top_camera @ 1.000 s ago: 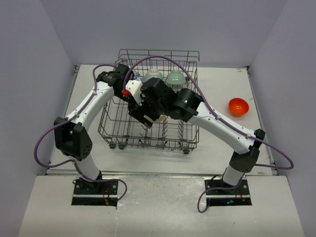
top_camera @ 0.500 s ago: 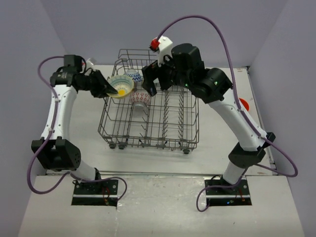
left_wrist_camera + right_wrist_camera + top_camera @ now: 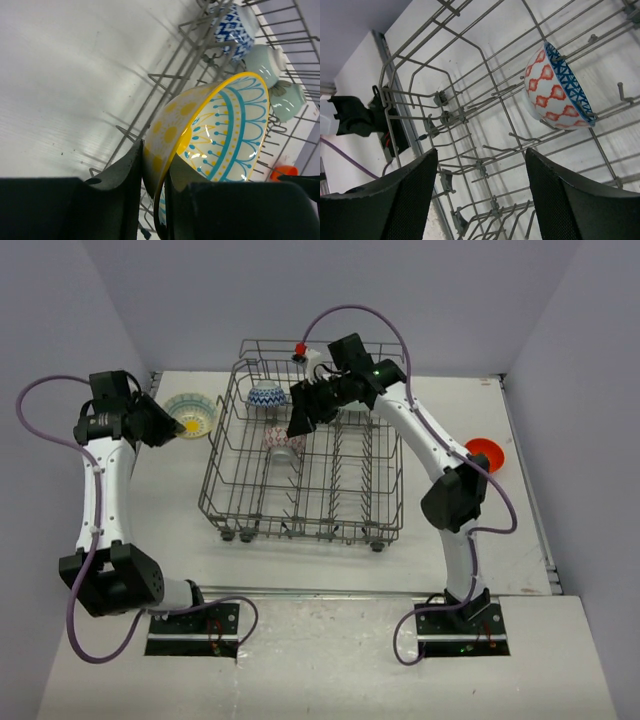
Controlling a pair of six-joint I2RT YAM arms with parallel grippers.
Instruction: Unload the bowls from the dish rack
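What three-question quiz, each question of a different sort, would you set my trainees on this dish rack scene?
1. True or false: the left claw is shut on the yellow-rimmed bowl.
2. Which bowl lies ahead of the open right claw in its wrist view? A mint green bowl; B red-and-white zigzag bowl; C blue-and-white bowl.
3. Fill in: the orange bowl rests on the table, outside the ____.
Key: 1 true; 2 B; 3 dish rack.
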